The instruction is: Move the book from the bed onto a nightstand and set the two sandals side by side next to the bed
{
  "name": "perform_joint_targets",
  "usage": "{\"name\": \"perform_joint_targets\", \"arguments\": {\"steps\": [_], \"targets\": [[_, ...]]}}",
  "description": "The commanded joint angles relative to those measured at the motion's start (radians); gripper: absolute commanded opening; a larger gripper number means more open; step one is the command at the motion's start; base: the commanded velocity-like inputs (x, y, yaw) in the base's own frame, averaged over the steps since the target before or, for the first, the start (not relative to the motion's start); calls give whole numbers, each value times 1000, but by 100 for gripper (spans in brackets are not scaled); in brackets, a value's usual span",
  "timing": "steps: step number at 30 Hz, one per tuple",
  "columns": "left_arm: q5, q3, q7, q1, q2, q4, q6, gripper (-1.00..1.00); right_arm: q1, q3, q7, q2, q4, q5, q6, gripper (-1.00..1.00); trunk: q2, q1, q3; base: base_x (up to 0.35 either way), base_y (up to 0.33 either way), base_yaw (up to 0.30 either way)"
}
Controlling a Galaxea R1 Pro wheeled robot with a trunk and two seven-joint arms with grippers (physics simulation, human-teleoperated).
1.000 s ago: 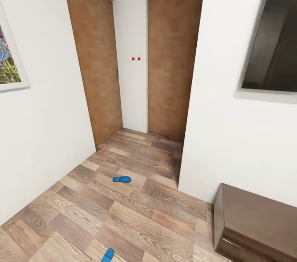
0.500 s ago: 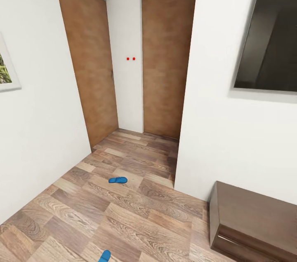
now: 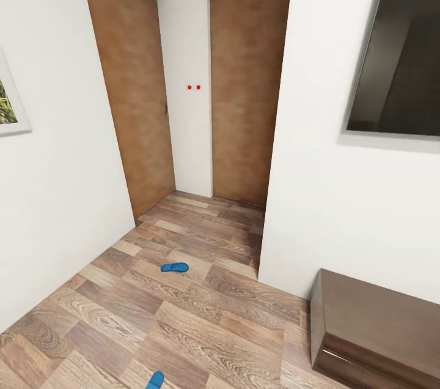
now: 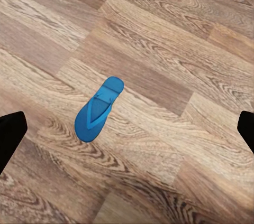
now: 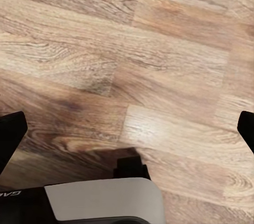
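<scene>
wood-plank floor [image 3: 201,322] runs to two brown doors [image 3: 247,89]; i see one sandal [image 3: 174,267] before them, another [image 4: 98,109] whole under my left gripper [image 4: 127,129], both grippers' fingers spread, empty

doors [image 3: 247,92] | framed picture [image 3: 9,104] | dark cabinet [image 3: 376,328] | dark wall panel [image 3: 400,46]

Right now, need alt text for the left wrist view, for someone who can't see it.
A bright blue flip-flop sandal lies flat, strap side up, alone on the brown wood-plank floor, seen from above. The left gripper's dark fingertips sit wide apart at the picture's two side edges, open and well clear of the sandal.
</scene>
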Motion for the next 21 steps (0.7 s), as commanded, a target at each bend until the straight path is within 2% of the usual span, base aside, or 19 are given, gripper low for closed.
{"name": "perform_joint_targets", "arguments": {"steps": [1,7,21], "targets": [[6,1,-1,0,0,0,-2,100,0,-1,1,0,-1,0,-1,100,0,0,-1,0,0,-4],[6,2,-1,0,0,0,-2,100,0,0,1,0,-1,0,-1,100,0,0,-1,0,0,-138],[6,2,-1,0,0,0,-2,100,0,-1,3,0,-1,0,-1,100,0,0,-1,0,0,-271]]}}
